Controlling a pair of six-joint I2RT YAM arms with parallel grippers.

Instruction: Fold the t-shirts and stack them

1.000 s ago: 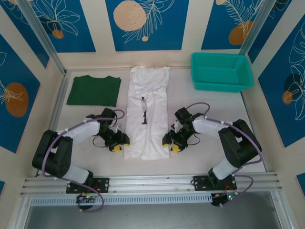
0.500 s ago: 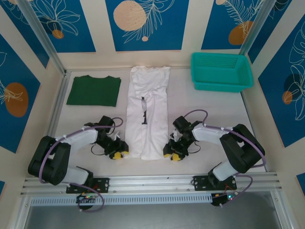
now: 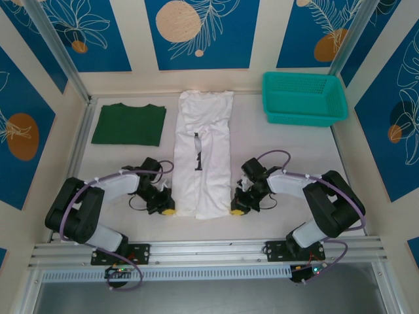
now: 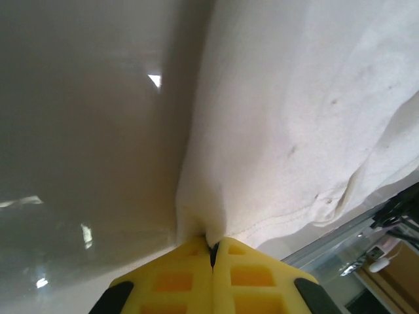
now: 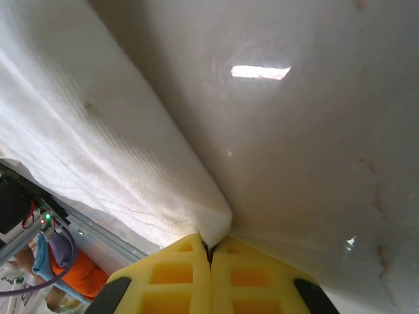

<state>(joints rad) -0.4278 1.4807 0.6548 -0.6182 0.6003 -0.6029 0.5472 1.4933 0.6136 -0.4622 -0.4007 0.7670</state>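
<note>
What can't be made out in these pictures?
- Left wrist: number of cloth layers pinched, hidden inside the shut left pincer.
- Right wrist: the same, hidden inside the right pincer.
- Top external: print on the white t-shirt, too small to read.
- Top external: the green t-shirt folds, hidden under its top layer.

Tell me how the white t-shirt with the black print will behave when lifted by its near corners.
Probably floppy: the white cloth t-shirt puckers where the left gripper and right gripper pinch its hem, so the middle should sag. Likely light, being thin cloth lying flat.
</note>
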